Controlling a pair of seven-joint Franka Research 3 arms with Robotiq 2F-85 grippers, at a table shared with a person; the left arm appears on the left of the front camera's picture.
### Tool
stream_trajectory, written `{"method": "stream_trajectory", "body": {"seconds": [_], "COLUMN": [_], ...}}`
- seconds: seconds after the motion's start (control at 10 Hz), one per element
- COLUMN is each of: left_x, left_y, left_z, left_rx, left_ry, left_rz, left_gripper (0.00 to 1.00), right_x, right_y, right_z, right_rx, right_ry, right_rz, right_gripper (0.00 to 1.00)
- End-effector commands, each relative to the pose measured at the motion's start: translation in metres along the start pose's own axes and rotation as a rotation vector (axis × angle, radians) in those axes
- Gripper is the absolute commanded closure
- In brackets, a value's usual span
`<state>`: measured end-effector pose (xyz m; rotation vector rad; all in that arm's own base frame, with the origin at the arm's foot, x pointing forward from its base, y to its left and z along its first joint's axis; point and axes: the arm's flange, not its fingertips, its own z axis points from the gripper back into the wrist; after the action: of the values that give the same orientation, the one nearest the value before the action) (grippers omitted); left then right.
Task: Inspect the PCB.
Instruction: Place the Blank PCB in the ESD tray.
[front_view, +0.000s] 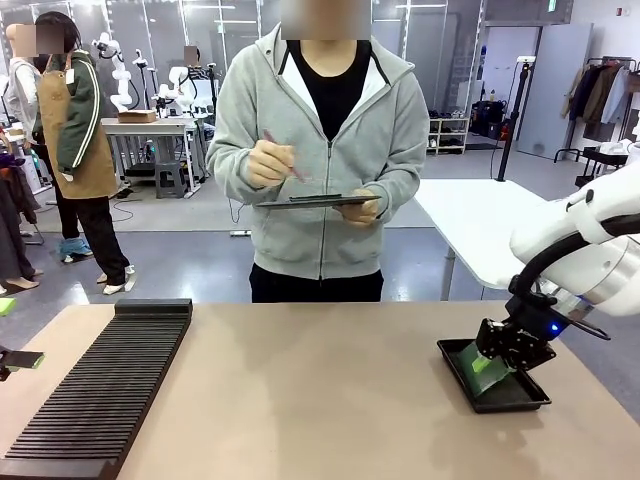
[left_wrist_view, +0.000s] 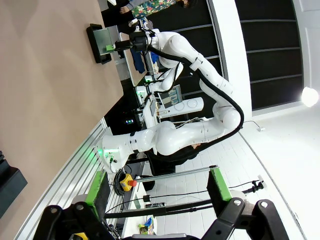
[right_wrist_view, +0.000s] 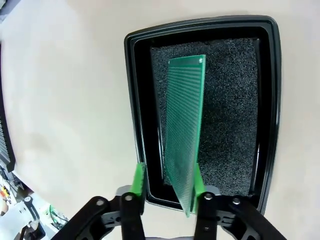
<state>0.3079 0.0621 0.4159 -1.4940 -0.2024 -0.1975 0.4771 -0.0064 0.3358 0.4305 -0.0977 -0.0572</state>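
PCB: we count one PCB (right_wrist_view: 185, 130), a thin green rectangular board with a fine dotted grid; a small hole shows at its far corner.
Where: it stands on edge, tilted, inside the tray (right_wrist_view: 267, 100), its near end between the right gripper's (right_wrist_view: 169, 186) pads. In the front view the PCB (front_view: 487, 366) shows as a green patch under the right gripper (front_view: 503, 362).
Axis: in the right wrist view its long axis runs away from the gripper, along the tray's long side, with the dotted face turned to picture left.
Right gripper: we see the two fingers apart, with a gap between the PCB and the left pad (right_wrist_view: 139, 181); the board leans against the right pad. It is not gripped.
Tray: one, black, rectangular, with rounded corners and a raised rim, lined with coarse black foam; it sits near the table's right edge.
Table (front_view: 320, 400): one, smooth and tan.
Rack (front_view: 110, 385): one, black, long and ribbed, on the table's left side.
Left gripper (left_wrist_view: 157, 192): its two fingers stand wide apart, holding nothing.
Person: one stands at the far side in a grey hoodie, one hand (front_view: 265, 163) holding a pen over a clipboard (front_view: 315, 201).
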Motion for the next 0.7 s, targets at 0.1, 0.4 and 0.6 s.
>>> {"method": "stream_trajectory", "body": {"seconds": [0.1, 0.4, 0.6], "left_x": [0.003, 0.003, 0.003], "left_y": [-0.002, -0.002, -0.002], "left_z": [-0.001, -0.001, -0.001], "left_rx": [-0.002, -0.002, -0.002], "left_ry": [0.001, 0.001, 0.001], "left_rz": [-0.008, -0.008, -0.008], "left_gripper": [0.00, 0.00, 0.00], "right_x": [-0.013, -0.020, -0.021], "right_y": [0.007, 0.017, 0.022], "right_z": [0.001, 0.021, 0.025], "right_rx": [-0.064, -0.133, -0.179], "right_ry": [-0.071, -0.060, -0.055], "right_rz": [0.064, 0.145, 0.140], "right_gripper": [0.02, 0.00, 0.00]}}
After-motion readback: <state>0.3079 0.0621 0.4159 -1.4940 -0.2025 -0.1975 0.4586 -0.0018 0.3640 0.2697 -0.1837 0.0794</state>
